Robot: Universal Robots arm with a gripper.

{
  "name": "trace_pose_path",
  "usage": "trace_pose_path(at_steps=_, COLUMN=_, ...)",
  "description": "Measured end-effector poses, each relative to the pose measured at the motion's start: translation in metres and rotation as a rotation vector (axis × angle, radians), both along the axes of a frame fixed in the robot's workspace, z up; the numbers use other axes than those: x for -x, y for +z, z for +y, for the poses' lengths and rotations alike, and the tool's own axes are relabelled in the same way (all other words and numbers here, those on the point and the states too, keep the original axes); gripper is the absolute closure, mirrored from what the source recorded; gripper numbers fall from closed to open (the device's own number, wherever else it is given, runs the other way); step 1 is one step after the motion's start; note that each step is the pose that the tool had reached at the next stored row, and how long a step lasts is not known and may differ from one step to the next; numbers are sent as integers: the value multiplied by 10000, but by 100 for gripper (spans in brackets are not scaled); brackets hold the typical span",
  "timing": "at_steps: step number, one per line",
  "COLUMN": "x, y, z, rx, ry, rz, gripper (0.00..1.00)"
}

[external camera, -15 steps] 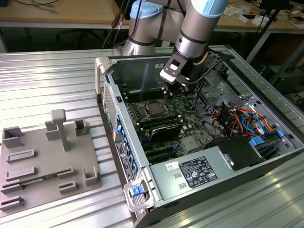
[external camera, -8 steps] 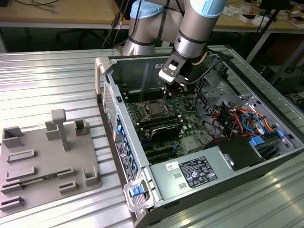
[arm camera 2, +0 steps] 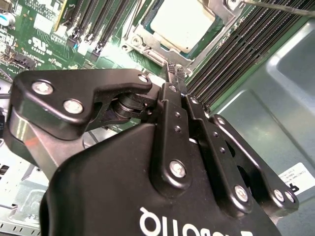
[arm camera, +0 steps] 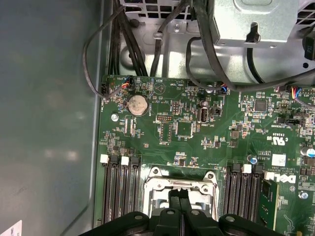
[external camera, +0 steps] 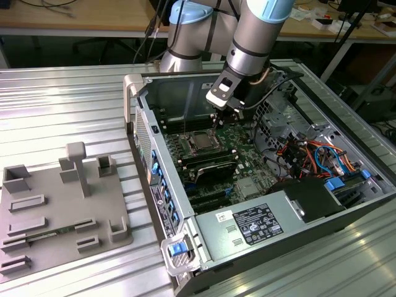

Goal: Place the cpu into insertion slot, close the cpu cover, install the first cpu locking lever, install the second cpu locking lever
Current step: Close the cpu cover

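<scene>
Fingertips (arm camera: 173, 200) pressed together, nothing between them; gripper (arm camera 2: 174, 74) hovers over the far edge of the insertion slot (arm camera: 153, 172). Cpu (arm camera 2: 183, 22) sits in the slot, cpu cover (arm camera 2: 162, 47) looks down around it. Thin locking lever (arm camera 2: 280, 6) runs just beside the slot, seemingly unlatched. Judged: lever step in hand, and it calls for the closed tips meeting that wire squarely.

The cpu (arm camera 2: 182, 22) has a matt silver-grey metal top, the cpu cover (arm camera 2: 146, 43) is bright bare metal, the gripper (arm camera 2: 175, 73) is smooth black with shiny screw heads (arm camera 2: 177, 169), and the table (external camera: 62, 105) is ribbed pale metal.
</scene>
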State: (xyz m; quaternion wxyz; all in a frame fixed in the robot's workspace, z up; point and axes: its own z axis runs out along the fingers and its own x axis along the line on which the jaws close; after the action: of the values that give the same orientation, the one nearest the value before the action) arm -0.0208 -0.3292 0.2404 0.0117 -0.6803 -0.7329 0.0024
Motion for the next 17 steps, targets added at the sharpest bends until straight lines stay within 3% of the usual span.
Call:
trace_pose_path(at_steps=5, x=156, y=-16, z=-1, rx=2, ry=38, rz=1, gripper=89)
trace_pose_path(at_steps=17, x=424, y=-61, z=-37, rx=1, ry=176, rz=1, gripper=89)
